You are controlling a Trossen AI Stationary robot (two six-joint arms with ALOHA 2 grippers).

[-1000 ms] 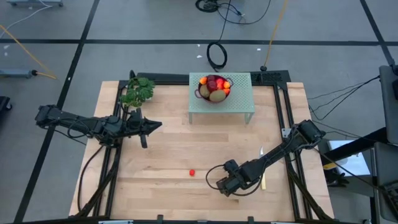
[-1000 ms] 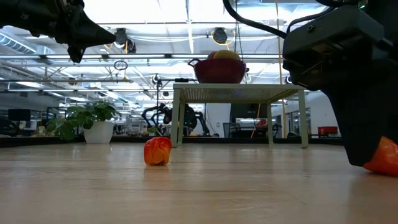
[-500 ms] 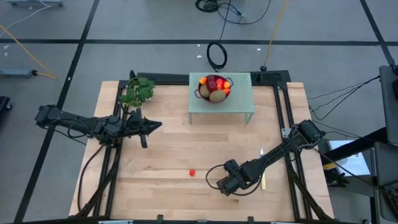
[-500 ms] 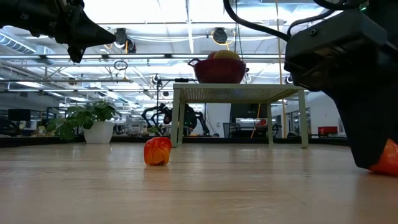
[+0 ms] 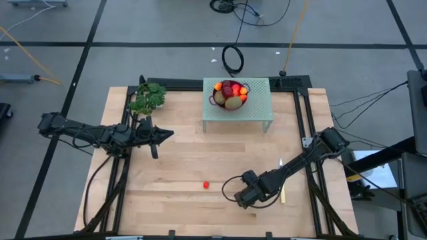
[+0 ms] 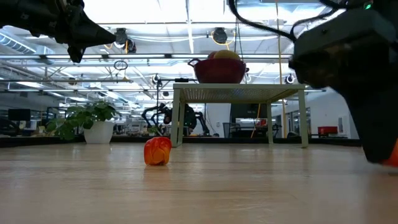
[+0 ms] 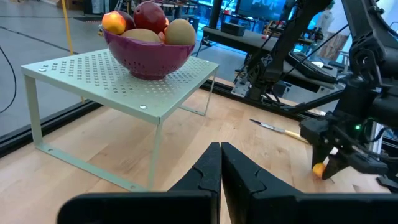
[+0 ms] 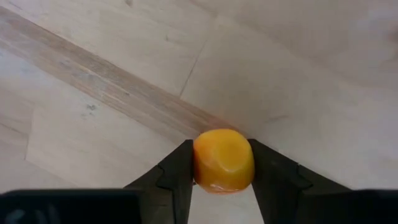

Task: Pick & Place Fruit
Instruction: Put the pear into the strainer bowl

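1. Down at about 5 o'clock on the wooden table (image 5: 187, 160), the right gripper (image 8: 222, 186) has its two fingers pressed against either side of a small orange-yellow fruit piece (image 8: 223, 160), which is held just off the boards between them.
2. From table height that same piece shows only as an orange sliver at the far edge, mostly hidden behind the dark gripper body.
3. Another tiny orange-red fruit bit (image 5: 206, 185) lies loose near 6 o'clock on the table, well apart from both arms.
4. Most of the fruit is piled in a purple colander bowl (image 5: 220, 100) that stands on a pale green perforated stand (image 5: 257, 107) at 12 o'clock.
5. At 9 o'clock the left gripper (image 5: 167, 135) hangs above the table with its fingers pressed together and nothing between them.
6. A leafy green sprig (image 5: 147, 99) sits near 10 o'clock.
7. A slim yellowish knife (image 5: 282, 187) lies just beside the right arm at 4 o'clock.
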